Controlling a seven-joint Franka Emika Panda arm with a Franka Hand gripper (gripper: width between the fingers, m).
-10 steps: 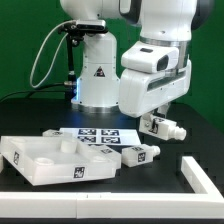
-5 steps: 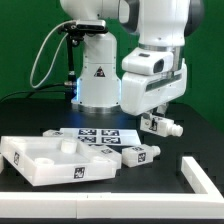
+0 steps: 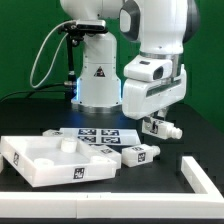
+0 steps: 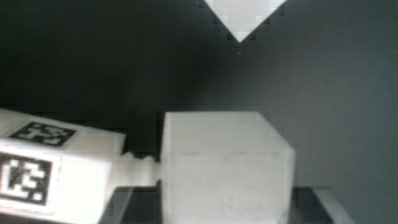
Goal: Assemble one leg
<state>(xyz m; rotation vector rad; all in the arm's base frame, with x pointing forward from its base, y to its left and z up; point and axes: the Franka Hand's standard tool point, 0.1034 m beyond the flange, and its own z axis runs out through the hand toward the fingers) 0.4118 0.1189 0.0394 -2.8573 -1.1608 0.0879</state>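
Note:
In the wrist view my gripper [image 4: 224,205] has its dark fingers [image 4: 132,205] close against both sides of a white blocky leg [image 4: 224,160]. A second leg [image 4: 45,165] with black-and-white tags lies right beside it. In the exterior view the gripper [image 3: 156,120] hangs low over the table right of centre. A tagged leg [image 3: 165,128] is at its tips, and the fingers are mostly hidden behind the leg. Another leg [image 3: 138,153] lies in front on the table. The large white tabletop [image 3: 40,160] lies at the exterior view's left.
The marker board [image 3: 100,135] lies flat between the tabletop and the robot base [image 3: 95,80]. A long white bar [image 3: 205,175] runs along the exterior view's right and front edge. A white pointed corner [image 4: 244,15] shows far from the jaws in the wrist view.
The hand has shifted a little lower. The legs and tabletop have not moved.

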